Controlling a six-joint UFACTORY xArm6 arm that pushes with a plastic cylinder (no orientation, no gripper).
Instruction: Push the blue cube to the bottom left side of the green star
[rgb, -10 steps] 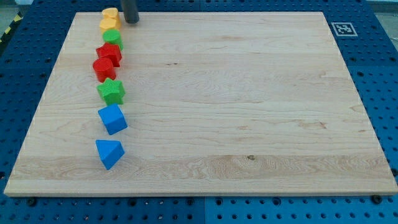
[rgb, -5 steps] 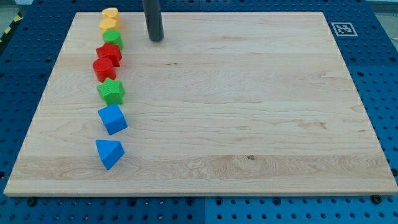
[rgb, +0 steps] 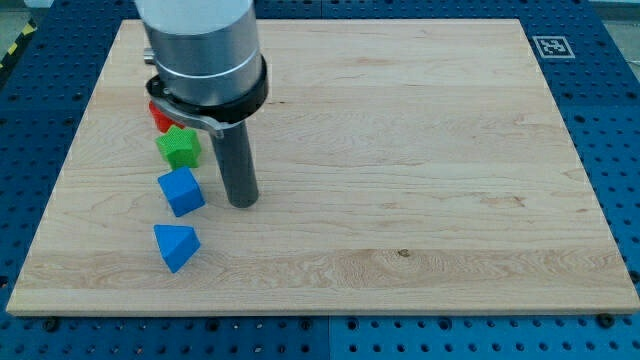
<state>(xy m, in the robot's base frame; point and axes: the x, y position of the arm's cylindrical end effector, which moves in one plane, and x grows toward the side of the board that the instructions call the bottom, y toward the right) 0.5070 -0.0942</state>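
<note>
Now my tip (rgb: 243, 203) sits just right of blue cube (rgb: 181, 191); no pincer, so nudge leftward slowly, w/o bumping green star (rgb: 179, 146).

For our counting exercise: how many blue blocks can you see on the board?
2. The blue cube lies just left of my tip, below the green star. The blue wedge-like block sits nearer the view's bottom. The arm may hide other blocks.
</note>
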